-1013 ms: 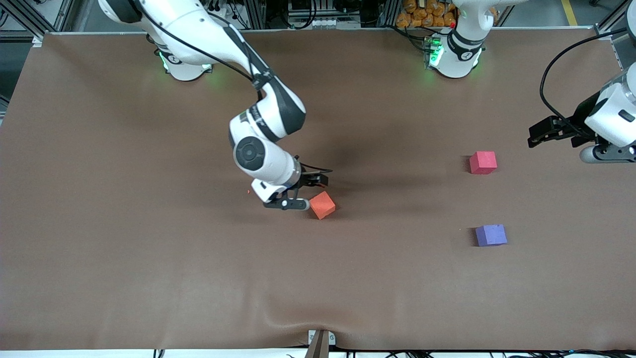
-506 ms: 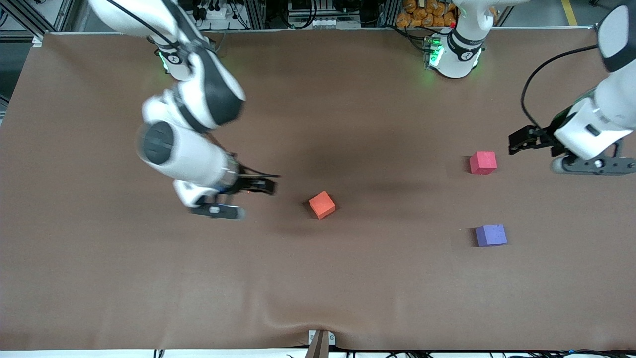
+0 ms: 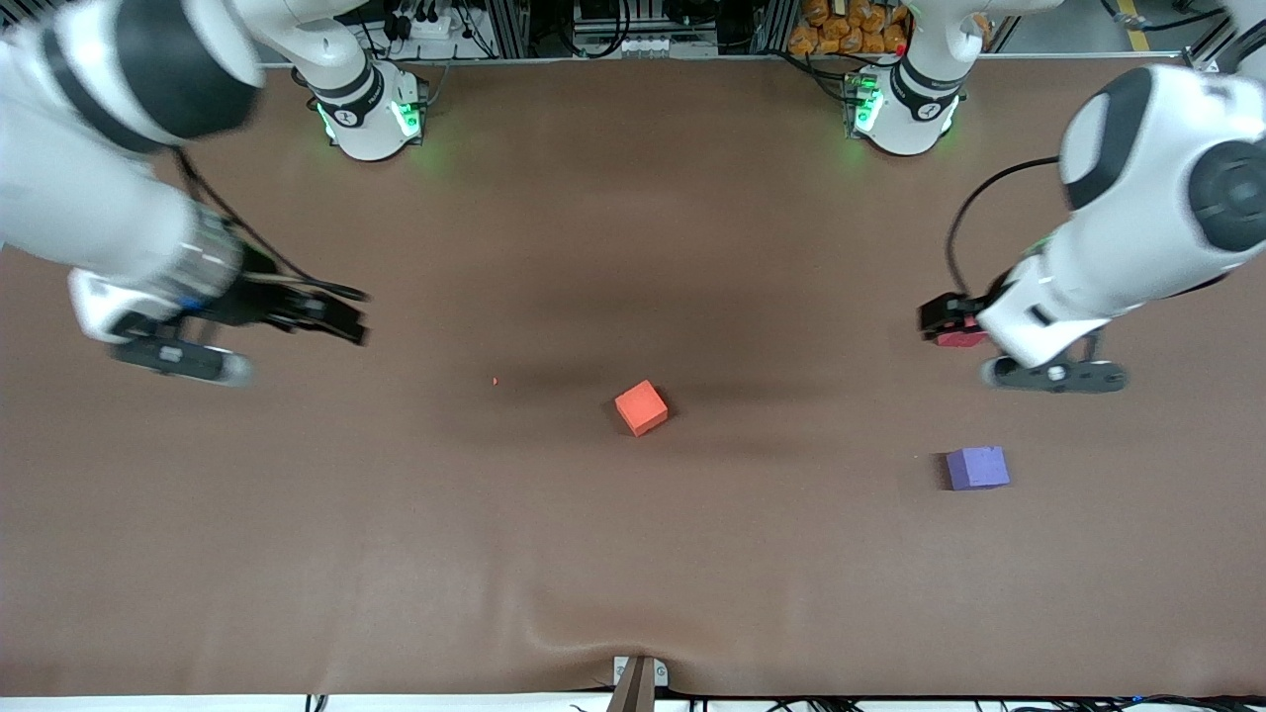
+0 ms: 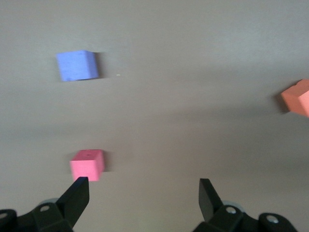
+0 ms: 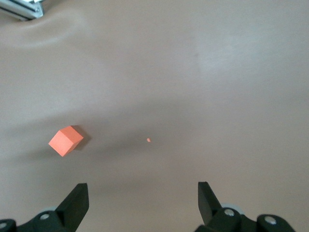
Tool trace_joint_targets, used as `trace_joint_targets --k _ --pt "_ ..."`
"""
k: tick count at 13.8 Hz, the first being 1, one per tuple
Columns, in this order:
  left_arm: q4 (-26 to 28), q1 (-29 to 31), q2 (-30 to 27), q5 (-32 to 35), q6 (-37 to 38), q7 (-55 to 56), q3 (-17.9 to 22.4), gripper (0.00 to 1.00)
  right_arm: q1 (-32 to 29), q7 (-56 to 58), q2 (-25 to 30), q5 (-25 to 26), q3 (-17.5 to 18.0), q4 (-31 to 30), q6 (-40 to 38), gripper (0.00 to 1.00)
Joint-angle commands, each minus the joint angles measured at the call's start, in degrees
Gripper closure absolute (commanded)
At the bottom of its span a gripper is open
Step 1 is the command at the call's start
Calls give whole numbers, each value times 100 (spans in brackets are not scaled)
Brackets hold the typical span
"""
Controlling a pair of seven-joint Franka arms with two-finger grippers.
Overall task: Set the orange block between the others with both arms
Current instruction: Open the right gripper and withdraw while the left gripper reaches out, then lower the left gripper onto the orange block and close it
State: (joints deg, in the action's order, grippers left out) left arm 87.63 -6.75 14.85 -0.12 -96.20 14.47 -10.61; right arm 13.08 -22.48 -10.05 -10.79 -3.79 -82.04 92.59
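The orange block (image 3: 641,407) rests alone on the brown table cover, near the middle; it also shows in both wrist views (image 5: 65,140) (image 4: 297,96). My right gripper (image 3: 354,314) (image 5: 142,186) hangs open and empty over bare table toward the right arm's end, well away from the block. My left gripper (image 3: 935,318) (image 4: 143,182) is open and empty over the pinkish-red cube (image 3: 954,339) (image 4: 87,164), which it partly hides; one fingertip (image 4: 79,186) stands just beside that cube. The purple-blue cube (image 3: 977,468) (image 4: 76,65) lies nearer the front camera than the pinkish-red one.
A tiny orange crumb (image 3: 495,380) lies on the cover beside the orange block, toward the right arm's end. The cover (image 3: 633,574) buckles slightly at its front edge by a metal bracket (image 3: 638,677). Both green-lit bases (image 3: 371,119) (image 3: 905,109) stand along the back edge.
My right gripper has pulled away from the orange block, toward the right arm's end of the table. My left gripper has swung in over the pinkish-red cube. No block has moved.
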Motion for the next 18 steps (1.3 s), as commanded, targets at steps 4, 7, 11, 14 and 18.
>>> trace_joint_targets --k 4,7,11,14,18 --pt "-1011 -1089 1256 -58 -414 1152 24 0 -1447 1481 635 209 125 -181 -751 0" --pt "-1081 -1494 1739 -58 -1311 2092 41 0 -1782 2202 688 744 116 -190 -1005 0" --pt "-1652 -2179 2627 -50 -2129 3777 129 0 -1959 2353 697 789 107 -225 -1242 0" --pt "-1679 -2567 3005 -58 -2849 4668 296 0 -1950 2362 688 763 116 -216 -1375 0" --pt "-1750 -2840 3472 -58 -3326 5557 331 0 -1713 2274 627 825 133 -225 -1314 0"
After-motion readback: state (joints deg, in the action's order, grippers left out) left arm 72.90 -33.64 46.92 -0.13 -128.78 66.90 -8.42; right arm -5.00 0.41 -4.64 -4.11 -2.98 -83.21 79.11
